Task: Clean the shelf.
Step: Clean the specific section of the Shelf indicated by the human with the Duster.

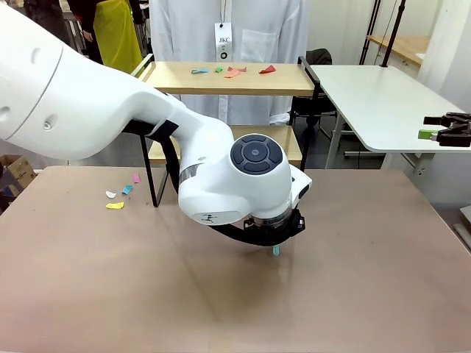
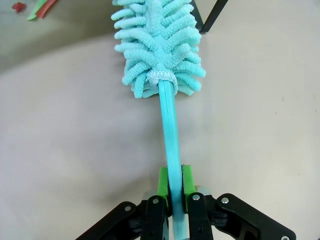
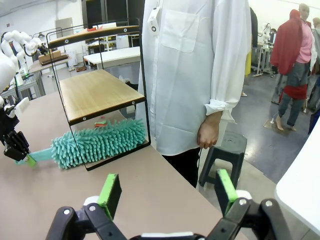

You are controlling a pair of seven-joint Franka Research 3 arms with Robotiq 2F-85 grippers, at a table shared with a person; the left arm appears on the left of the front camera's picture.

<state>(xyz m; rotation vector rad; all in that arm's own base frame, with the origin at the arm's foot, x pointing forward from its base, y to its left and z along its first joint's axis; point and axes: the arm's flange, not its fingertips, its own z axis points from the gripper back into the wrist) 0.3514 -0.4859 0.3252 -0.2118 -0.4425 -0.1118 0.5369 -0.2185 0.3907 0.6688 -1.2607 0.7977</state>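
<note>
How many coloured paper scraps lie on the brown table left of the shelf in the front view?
4, beside the two-tier wooden shelf's leg: pink scrap, teal scrap, white scrap, yellow scrap nearest the camera. The white arm may hide more.

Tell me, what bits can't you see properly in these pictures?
- Left wrist view: the duster's tip is cut off by the top edge.
- Front view: the left arm covers the duster's head and part of the shelf's lower board.
- Right wrist view: a coloured scrap under the shelf is too small, partly behind the duster.
</note>
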